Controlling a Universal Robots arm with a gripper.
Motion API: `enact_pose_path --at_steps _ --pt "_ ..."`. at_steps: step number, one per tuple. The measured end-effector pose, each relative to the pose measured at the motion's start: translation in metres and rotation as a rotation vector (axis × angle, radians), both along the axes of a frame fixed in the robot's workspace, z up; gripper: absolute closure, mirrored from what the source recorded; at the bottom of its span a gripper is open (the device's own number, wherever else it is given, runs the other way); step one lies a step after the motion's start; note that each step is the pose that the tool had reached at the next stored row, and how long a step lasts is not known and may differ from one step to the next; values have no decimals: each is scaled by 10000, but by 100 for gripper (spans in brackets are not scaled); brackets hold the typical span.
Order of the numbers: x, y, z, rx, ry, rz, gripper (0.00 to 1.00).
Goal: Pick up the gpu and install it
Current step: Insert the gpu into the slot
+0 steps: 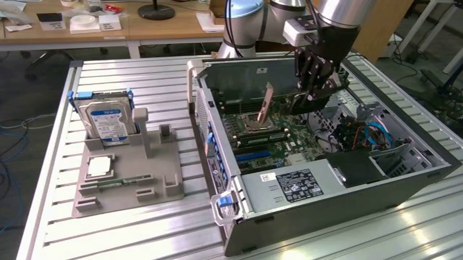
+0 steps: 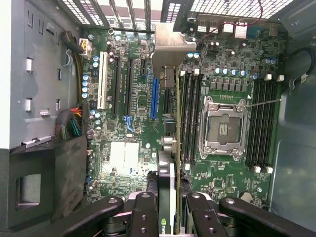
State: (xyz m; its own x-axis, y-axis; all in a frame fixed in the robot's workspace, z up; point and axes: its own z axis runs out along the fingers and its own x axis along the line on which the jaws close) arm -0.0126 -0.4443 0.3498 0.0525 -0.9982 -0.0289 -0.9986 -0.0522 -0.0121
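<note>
Pickup done: gripper [image 2: 170, 210] fingers [image 2: 144, 210] clamped on gpu [image 2: 169, 49], held edge-on above motherboard [image 2: 128, 153] inside PC case [image 1: 326, 211]. Apparently not yet seated in slot.

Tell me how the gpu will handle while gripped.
Probably stiff: the gpu runs straight out from the gripper, no sag. Likely fragile: a thin board with exposed parts. It may pivot if bumped, since its bracket end reaches far beyond the grip.
</note>
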Motion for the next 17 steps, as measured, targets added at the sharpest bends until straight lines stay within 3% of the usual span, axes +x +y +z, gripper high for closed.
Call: enact_pose_path --at_steps 17 --pt "-27 0 -72 2 -1 0 73"
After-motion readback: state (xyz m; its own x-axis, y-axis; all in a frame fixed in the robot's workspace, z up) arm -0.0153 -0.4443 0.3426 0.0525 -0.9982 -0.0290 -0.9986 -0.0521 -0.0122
